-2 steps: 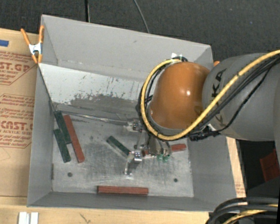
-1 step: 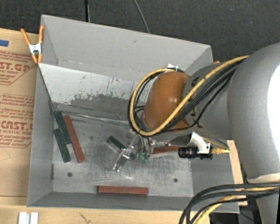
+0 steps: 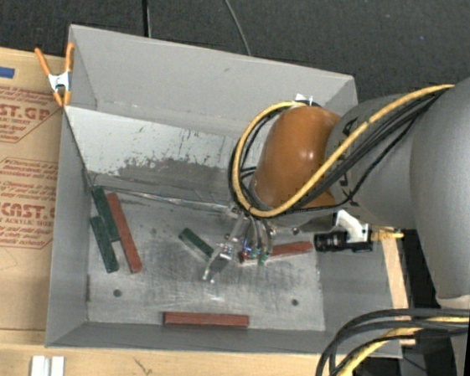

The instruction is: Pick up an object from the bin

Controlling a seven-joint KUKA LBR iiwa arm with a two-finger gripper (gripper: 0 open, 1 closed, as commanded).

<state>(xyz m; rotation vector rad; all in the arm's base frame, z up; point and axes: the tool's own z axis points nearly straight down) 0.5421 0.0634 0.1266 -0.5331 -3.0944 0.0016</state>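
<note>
Grey metal bin point(image 3: 147, 72) — the jaws hang low over its middle floor, just right of a short dark-green bar point(image 3: 194, 241), a red bar point(image 3: 294, 249) on their other side; apart or together, I cannot tell.

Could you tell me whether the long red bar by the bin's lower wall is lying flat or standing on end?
Lying flat: the red bar stretches lengthwise along the bin floor, its long face showing.

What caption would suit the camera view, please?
Gripper low in the grey bin, beside a short green block; red bar along the near wall.
</note>
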